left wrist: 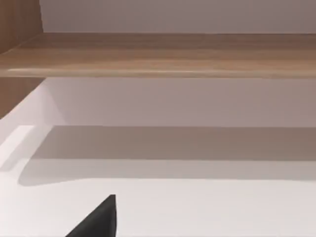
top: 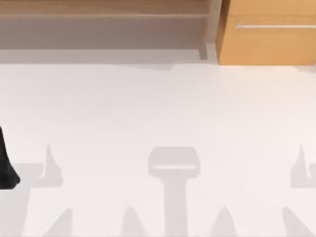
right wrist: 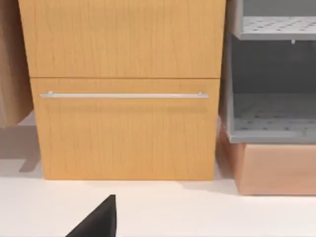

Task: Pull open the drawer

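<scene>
The drawer [top: 266, 42] is an orange-tan wooden front at the table's back right, with a thin silver bar handle [top: 274, 25] across it. In the right wrist view the drawer [right wrist: 123, 138] faces the camera, sits flush under the panel above it, and its handle [right wrist: 123, 95] runs level. A black part of my right gripper [right wrist: 98, 222] shows low in that view, well short of the drawer. My left arm [top: 6, 168] is parked at the table's left edge, and a black tip of my left gripper [left wrist: 98, 222] points toward the shelf unit.
A duller brown shelf unit [top: 103, 15] runs along the back left, its board [left wrist: 163, 54] spanning the left wrist view. Right of the drawer stands a grey perforated rack [right wrist: 271, 123] on a pinkish box [right wrist: 276, 170]. White tabletop [top: 158, 113] stretches in front.
</scene>
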`<action>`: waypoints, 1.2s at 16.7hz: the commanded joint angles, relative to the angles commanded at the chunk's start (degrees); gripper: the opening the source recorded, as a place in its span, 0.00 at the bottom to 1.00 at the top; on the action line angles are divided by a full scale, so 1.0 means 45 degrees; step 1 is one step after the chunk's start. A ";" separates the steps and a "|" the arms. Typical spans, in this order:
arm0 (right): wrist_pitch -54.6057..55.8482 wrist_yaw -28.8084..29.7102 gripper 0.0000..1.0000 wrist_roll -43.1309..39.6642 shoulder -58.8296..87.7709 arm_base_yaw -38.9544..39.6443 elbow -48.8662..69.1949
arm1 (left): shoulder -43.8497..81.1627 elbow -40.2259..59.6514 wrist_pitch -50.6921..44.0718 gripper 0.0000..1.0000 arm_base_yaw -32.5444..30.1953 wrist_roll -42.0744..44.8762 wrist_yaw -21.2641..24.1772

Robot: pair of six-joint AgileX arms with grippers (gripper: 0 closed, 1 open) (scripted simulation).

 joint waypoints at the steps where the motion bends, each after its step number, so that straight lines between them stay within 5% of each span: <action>1: 0.0000 0.0000 1.00 0.0000 0.0000 0.0000 0.0000 | 0.0000 0.0000 0.0000 1.00 0.0000 0.0000 0.0000; 7: 0.1627 -0.1066 1.00 -0.0018 0.2089 -0.1223 0.0911 | 0.0000 0.0000 0.0000 1.00 0.0000 0.0000 0.0000; 20: 0.9427 -0.6839 1.00 0.0243 1.4462 -0.6874 0.5132 | 0.0000 0.0000 0.0000 1.00 0.0000 0.0000 0.0000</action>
